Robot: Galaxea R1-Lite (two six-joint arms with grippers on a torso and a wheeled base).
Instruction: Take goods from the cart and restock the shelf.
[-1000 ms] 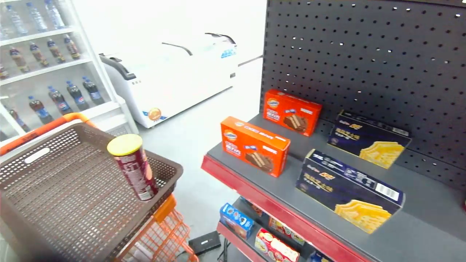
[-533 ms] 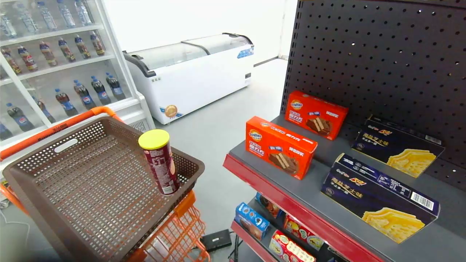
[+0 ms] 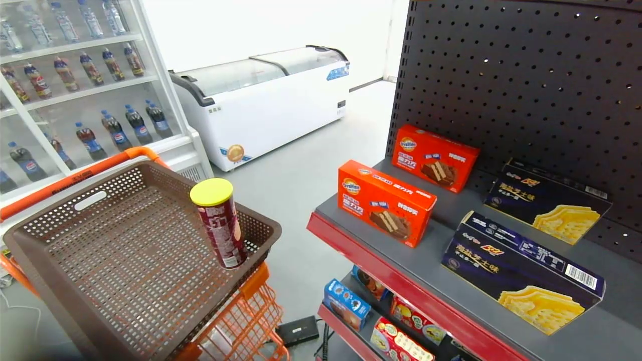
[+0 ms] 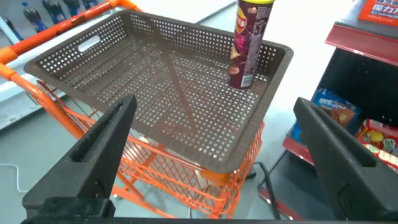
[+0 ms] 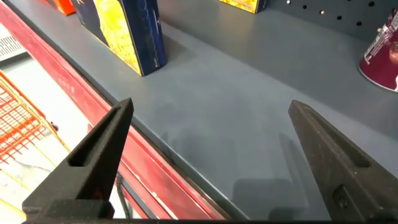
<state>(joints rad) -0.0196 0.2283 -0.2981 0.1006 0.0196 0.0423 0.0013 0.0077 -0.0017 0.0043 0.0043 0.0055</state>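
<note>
A maroon can with a yellow lid (image 3: pixel 219 223) stands upright in the brown perforated basket (image 3: pixel 115 250) on top of the orange cart, near the corner closest to the shelf. My left gripper (image 4: pixel 214 106) hangs open short of the basket (image 4: pixel 155 93), with the can (image 4: pixel 249 43) beyond its fingers. The grey shelf (image 3: pixel 431 260) holds two orange boxes (image 3: pixel 385 202) and two dark blue boxes (image 3: pixel 521 271). My right gripper (image 5: pixel 211 109) is open above a bare stretch of shelf (image 5: pixel 249 81), between a blue box (image 5: pixel 127 31) and another maroon can (image 5: pixel 382 59).
A black pegboard (image 3: pixel 501 75) backs the shelf, which has a red front edge (image 3: pixel 381 281). Lower shelves hold small snack boxes (image 3: pixel 346 303). A drinks fridge (image 3: pixel 75 90) and a white chest freezer (image 3: pixel 266 100) stand behind the cart. A black device (image 3: pixel 297 331) lies on the floor.
The head camera swung between one second and half a second ago, shifting the whole picture rightward; since then it is steady. The can, cart and boxes have not moved.
</note>
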